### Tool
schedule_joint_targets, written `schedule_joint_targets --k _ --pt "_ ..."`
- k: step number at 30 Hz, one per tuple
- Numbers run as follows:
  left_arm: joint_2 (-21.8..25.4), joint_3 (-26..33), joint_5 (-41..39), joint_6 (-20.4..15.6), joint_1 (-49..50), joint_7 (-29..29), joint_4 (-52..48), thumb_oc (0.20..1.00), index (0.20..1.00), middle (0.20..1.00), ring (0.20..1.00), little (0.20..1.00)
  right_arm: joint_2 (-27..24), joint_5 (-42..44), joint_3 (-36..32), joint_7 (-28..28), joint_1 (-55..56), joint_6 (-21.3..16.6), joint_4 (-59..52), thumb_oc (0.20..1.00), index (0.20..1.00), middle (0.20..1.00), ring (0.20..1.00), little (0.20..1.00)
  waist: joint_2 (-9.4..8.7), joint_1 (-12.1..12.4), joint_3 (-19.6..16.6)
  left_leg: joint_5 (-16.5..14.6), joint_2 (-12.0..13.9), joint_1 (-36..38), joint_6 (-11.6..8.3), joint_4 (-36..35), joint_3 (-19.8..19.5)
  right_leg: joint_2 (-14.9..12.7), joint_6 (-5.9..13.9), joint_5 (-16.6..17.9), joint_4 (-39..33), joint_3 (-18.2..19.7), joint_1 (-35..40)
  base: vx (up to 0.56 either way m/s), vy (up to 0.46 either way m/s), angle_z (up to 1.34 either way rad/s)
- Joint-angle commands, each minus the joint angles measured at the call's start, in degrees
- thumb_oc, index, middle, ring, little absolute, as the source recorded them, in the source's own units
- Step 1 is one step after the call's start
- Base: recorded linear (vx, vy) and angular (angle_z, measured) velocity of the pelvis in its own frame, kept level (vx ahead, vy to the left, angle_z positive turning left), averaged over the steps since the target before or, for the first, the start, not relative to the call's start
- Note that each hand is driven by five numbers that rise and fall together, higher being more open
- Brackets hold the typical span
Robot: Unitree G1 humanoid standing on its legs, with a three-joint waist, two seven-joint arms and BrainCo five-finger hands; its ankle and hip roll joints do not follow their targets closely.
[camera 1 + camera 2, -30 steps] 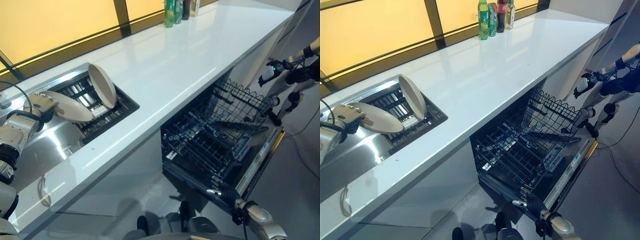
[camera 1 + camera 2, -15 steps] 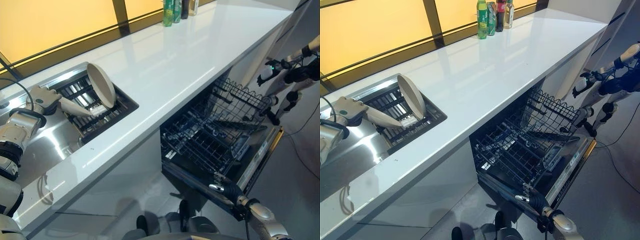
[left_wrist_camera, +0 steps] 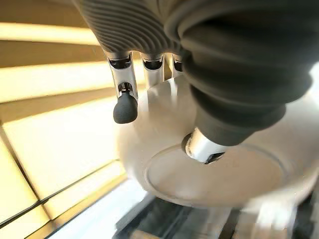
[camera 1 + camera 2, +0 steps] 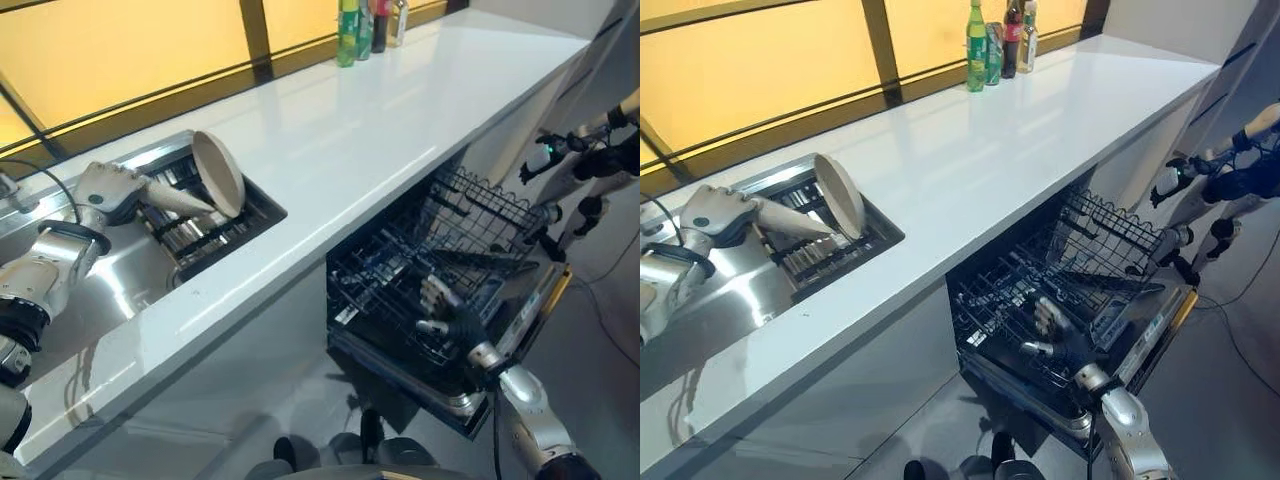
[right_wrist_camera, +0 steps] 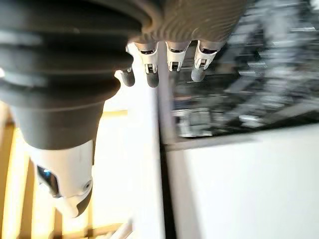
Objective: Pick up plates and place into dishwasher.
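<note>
My left hand (image 4: 108, 190) is shut on the rim of a beige plate (image 4: 178, 198), held almost edge-on above the sink's dish rack (image 4: 205, 235). In the left wrist view the fingers (image 3: 124, 107) curl over the plate (image 3: 224, 169) and the thumb presses on its face. The plate's far edge reaches a second beige plate (image 4: 840, 192) that stands upright in the rack. My right hand (image 4: 445, 312) hovers open over the lower rack (image 4: 400, 275) of the open dishwasher, holding nothing.
The dishwasher door (image 4: 535, 305) hangs open towards the floor, with the upper rack (image 4: 480, 200) pulled out above it. Several bottles (image 4: 998, 40) stand at the back of the white counter (image 4: 380, 110). A white and dark machine (image 4: 590, 150) stands at the far right.
My left hand has lifted and turned its plate from a slant to nearly on edge, over towards the upright plate. My right hand has risen from low down to above the dishwasher's lower rack.
</note>
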Motion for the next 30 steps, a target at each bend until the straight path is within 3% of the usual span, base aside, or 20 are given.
schedule_joint_targets --k 1,5,11,16,20,24,30 --pt "-0.2 6.4 -3.3 2.5 -1.3 4.8 -3.0 0.2 0.2 0.2 0.2 0.2 -5.2 -5.7 -2.6 -5.0 -5.2 -8.6 -8.2 1.0 1.0 1.0 1.0 1.0 2.71 0.5 -1.6 -7.1 -4.4 -1.4 3.0 1.8 1.0 -1.8 6.05 -8.6 2.0 -0.6 1.7 0.0 -0.052 0.1" --pt "-0.8 8.6 -3.1 1.6 0.3 5.5 -7.6 0.2 0.2 0.2 0.2 0.2 -9.5 -13.4 -3.7 -11.8 -9.8 -12.0 -11.8 1.0 1.0 1.0 1.0 1.0 2.86 1.9 -2.3 -7.5 -4.6 -0.7 3.01 2.1 0.1 -2.0 5.94 -9.0 2.0 -1.0 2.9 -0.01 -0.057 0.01" --pt "-1.5 5.1 -2.6 0.2 -3.3 2.7 -12.4 0.2 0.2 0.2 0.2 0.2 -14.0 -21.1 -1.2 -20.6 -20.2 -10.6 -11.0 1.0 1.0 1.0 1.0 1.0 2.57 4.1 -3.6 -8.0 -4.6 0.0 2.79 2.3 -1.3 -2.0 5.53 -9.7 1.8 -2.1 4.5 0.0 -0.068 0.03" --pt "-1.7 2.9 -5.4 -1.9 -6.5 1.1 -15.3 0.2 0.2 0.2 0.2 0.2 -18.5 -29.0 0.8 -28.9 -27.5 -7.6 -11.3 1.0 1.0 1.0 1.0 1.0 2.01 5.4 -4.5 -8.1 -4.6 0.2 2.65 2.6 -2.1 -2.0 5.31 -9.9 1.6 -2.8 5.3 0.02 -0.069 0.13" --pt "-3.4 3.0 -10.8 -5.5 -8.9 -1.3 -19.8 0.2 0.2 0.2 0.2 0.2 -22.7 -43.0 4.3 -37.0 -35.4 -2.5 -11.8 1.0 1.0 1.0 1.0 1.0 1.38 6.5 -4.9 -8.4 -4.7 0.2 2.71 2.9 -3.0 -1.8 4.95 -10.2 1.6 -3.2 5.9 0.01 -0.064 0.08" --pt "-5.6 3.0 -15.7 -10.3 -10.7 -3.2 -22.1 0.2 0.2 0.2 0.2 0.2 -25.6 -49.2 9.4 -36.5 -43.8 0.3 -10.4 1.0 1.0 1.0 1.0 1.0 0.54 7.7 -5.7 -8.7 -4.9 0.3 2.72 3.1 -3.8 -1.9 4.89 -10.4 1.6 -3.6 6.4 0.01 -0.051 0.09" --pt "-8.5 2.7 -22.8 -13.8 -12.3 -7.4 -26.3 0.2 0.2 0.2 0.2 0.2 -26.2 -48.6 16.7 -33.6 -51.3 0.7 -6.6 1.0 1.0 1.0 1.0 1.0 -0.11 9.0 -6.9 -8.7 -5.1 0.6 2.79 3.0 -4.9 -2.0 4.7 -10.6 1.2 -4.2 7.1 0.03 -0.027 0.08"
